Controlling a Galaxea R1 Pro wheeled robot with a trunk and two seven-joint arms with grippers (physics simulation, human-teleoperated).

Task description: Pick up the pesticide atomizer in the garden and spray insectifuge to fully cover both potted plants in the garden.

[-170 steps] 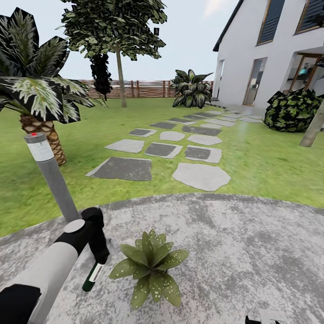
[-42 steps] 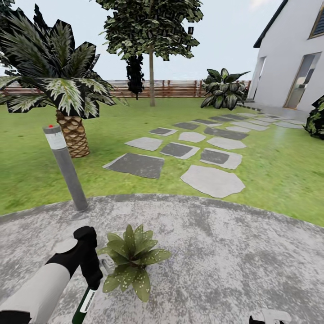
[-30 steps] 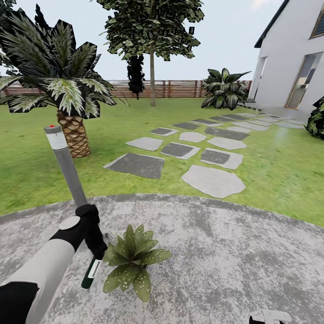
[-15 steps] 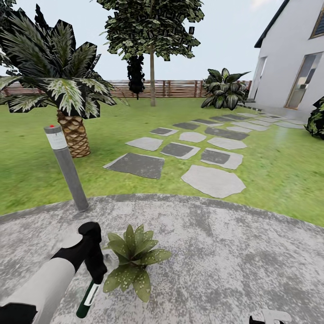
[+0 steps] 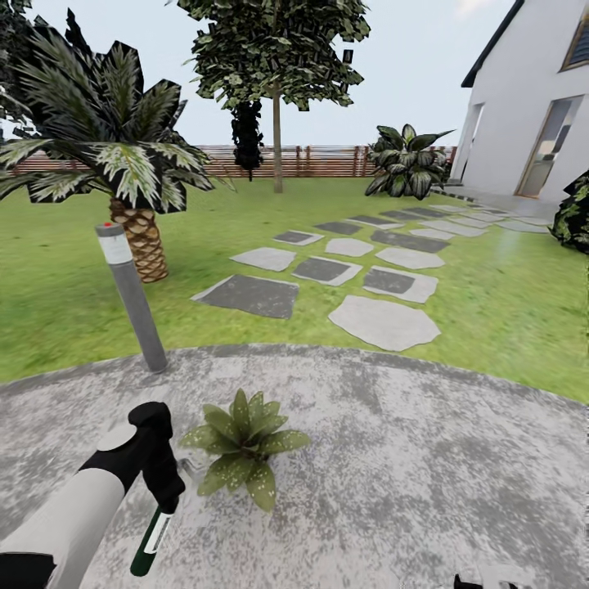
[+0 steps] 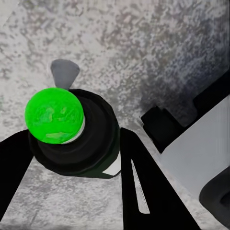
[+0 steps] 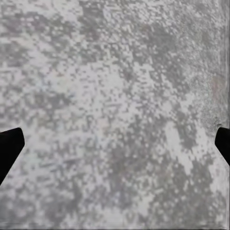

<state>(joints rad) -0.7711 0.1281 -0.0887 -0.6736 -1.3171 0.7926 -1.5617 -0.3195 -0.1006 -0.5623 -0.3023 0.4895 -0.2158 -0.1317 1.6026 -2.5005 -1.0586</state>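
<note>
Pesticide atomizer (image 5: 151, 532) hangs clamped in the left gripper (image 5: 168, 501) jaws just beside the potted plant (image 5: 242, 446) on the paved patio (image 5: 425, 466) near its lawn-side edge, right jaws spread empty; spraying step underway, next aim nozzle over the leaves.

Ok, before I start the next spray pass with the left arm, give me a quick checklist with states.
1. Left tool shut on the pesticide atomizer: ok.
2. Atomizer held beside the potted plant, on its left: ok.
3. Spray head aimed at the plant: cannot tell.
4. Second potted plant located: cannot tell.
5. Right tool open, over bare patio: ok.
6. Bollard lamp apart from the left arm: ok.
</note>
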